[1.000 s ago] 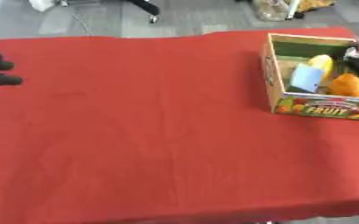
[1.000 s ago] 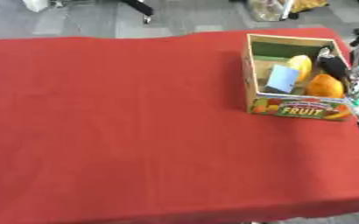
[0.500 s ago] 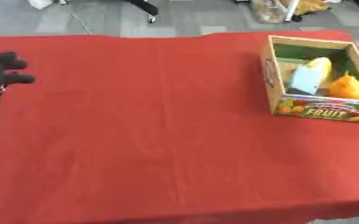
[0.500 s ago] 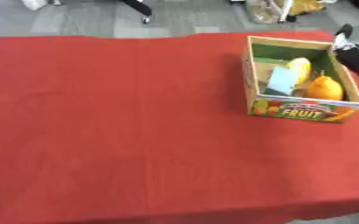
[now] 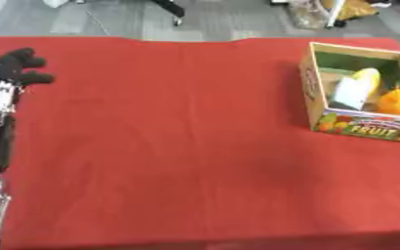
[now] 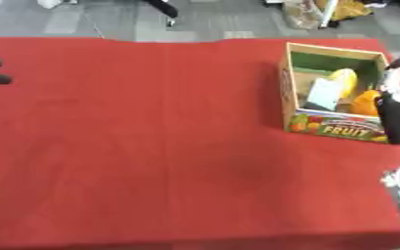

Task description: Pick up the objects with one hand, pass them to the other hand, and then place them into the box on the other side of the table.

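Far right on the table (image 5: pixel 178 146), the box (image 5: pixel 357 126) holds objects; nothing loose remains, left hand (image 5: pixel 15 68) open and empty, right hand's (image 6: pixel 395 105) fingers unclear.

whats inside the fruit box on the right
Inside the fruit box lie a yellow piece, a white piece and an orange piece against its green lining. The front wall hides part of the box floor and the pieces' lower parts.
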Available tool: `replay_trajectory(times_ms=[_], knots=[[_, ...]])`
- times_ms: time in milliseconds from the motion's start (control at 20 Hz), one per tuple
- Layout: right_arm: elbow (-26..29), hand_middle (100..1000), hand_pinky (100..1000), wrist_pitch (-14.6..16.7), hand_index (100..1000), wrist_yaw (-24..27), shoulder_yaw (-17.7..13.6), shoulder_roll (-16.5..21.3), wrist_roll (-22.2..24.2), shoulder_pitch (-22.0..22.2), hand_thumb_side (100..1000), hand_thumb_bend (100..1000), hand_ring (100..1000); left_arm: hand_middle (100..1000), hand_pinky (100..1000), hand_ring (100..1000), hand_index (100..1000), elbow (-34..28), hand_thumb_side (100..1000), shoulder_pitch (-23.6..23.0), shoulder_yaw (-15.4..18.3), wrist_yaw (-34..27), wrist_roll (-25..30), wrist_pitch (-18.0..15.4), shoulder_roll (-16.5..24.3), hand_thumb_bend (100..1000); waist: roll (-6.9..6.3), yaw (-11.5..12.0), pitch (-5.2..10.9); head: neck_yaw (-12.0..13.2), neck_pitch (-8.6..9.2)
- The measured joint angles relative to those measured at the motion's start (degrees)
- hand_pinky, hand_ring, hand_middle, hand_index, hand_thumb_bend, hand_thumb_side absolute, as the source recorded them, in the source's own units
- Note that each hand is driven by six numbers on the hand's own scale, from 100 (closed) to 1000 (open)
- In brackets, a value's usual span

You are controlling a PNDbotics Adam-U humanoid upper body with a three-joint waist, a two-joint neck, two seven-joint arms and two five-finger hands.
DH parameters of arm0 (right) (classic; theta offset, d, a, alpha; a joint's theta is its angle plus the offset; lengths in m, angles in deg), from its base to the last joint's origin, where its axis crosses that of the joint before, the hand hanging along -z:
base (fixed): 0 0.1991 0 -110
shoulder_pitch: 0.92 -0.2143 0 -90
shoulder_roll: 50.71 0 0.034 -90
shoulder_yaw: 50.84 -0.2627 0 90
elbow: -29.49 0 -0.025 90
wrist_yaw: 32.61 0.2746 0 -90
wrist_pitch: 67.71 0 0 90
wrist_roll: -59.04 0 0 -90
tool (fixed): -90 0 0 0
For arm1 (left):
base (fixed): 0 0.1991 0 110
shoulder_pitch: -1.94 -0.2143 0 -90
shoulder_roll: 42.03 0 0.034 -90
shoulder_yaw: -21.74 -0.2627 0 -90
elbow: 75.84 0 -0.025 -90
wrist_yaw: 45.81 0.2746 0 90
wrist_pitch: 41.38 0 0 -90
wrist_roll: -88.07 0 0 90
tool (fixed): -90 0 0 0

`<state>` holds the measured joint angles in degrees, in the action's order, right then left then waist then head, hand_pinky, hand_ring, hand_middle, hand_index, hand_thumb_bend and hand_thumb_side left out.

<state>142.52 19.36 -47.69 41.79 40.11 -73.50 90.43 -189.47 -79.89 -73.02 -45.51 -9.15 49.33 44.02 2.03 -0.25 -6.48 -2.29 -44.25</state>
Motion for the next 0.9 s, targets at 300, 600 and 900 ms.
replay_trajectory(times_ms=[300, 600, 900], knots=[[-1.7, 679, 554, 4.6, 872, 0.3, 2.6, -7.8, -0.4, 2.1, 773, 100, 825, 699, 949, 664, 837, 0.2, 905, -1.0, -0.1, 2.3, -3.4, -0.1, -2.9, 185, 0.0, -0.5, 0.0, 0.7, 0.0], [-4.4, 669, 551, 7.3, 861, 1.5, 4.1, -9.5, -0.6, 3.5, 791, 100, 820, 699, 954, 661, 838, 1.3, 937, -1.7, -0.4, 2.7, -5.3, 0.2, -3.9, 163, 0.0, -0.5, 0.0, 0.8, 0.0], [-6.1, 660, 548, 8.8, 854, 2.3, 4.9, -10.0, -0.3, 3.7, 801, 100, 817, 694, 954, 656, 836, 2.6, 948, -1.8, -0.8, 2.6, -5.8, 0.4, -4.4, 162, 0.0, -0.5, 0.0, 0.9, 0.0]])
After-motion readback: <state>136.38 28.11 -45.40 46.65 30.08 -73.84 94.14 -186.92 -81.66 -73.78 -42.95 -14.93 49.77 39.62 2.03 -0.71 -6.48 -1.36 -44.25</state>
